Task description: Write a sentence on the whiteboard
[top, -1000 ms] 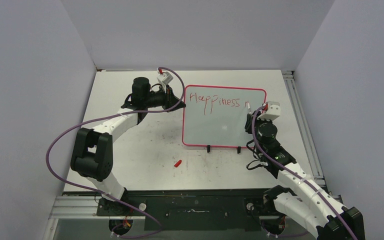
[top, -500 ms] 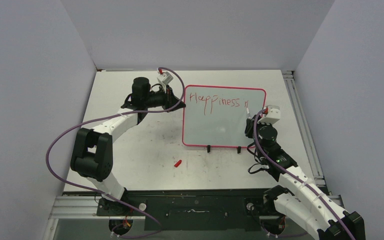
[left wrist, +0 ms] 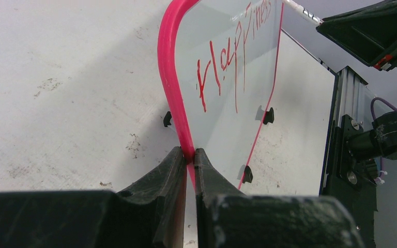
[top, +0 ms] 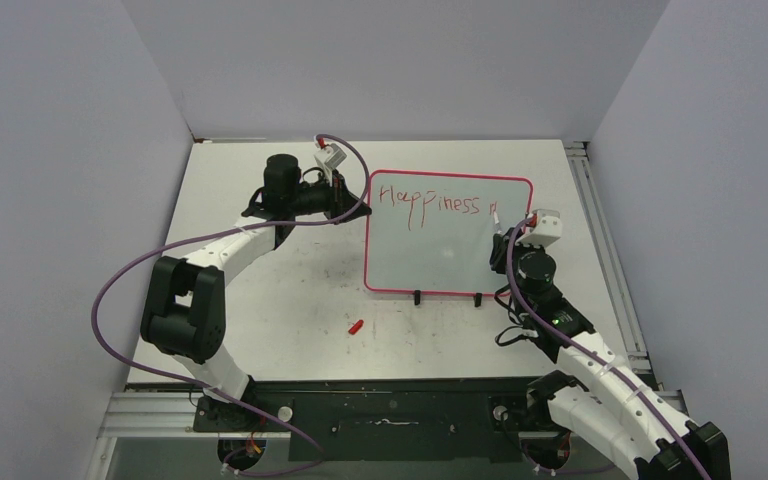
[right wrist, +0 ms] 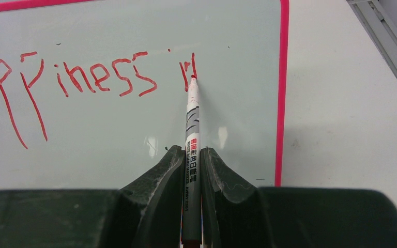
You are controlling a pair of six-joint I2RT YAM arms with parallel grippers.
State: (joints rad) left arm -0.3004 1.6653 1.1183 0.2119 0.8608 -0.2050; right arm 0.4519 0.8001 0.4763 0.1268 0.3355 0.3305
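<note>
The whiteboard (top: 440,255) with its pink-red rim stands on the table, right of centre. The sentence (top: 430,200) in red reads "Happiness" plus the strokes of a new word, in one line along the top edge; it also shows in the right wrist view (right wrist: 98,77). My left gripper (left wrist: 188,155) is shut on the whiteboard's left rim (left wrist: 171,82). My right gripper (right wrist: 191,155) is shut on a white marker (right wrist: 191,124), whose red tip touches the board at the last strokes (right wrist: 188,70). In the top view the right gripper (top: 505,235) is at the board's right edge.
A small red marker cap (top: 356,326) lies on the scuffed white tabletop (top: 280,300) in front of the board. Black clip feet (top: 417,296) stand at the board's bottom edge. A metal rail (top: 605,250) runs along the table's right side. Grey walls enclose the table.
My right gripper drew back toward me, then edged forward again, adding strokes after "Happiness". The left arm and the board have not moved.
</note>
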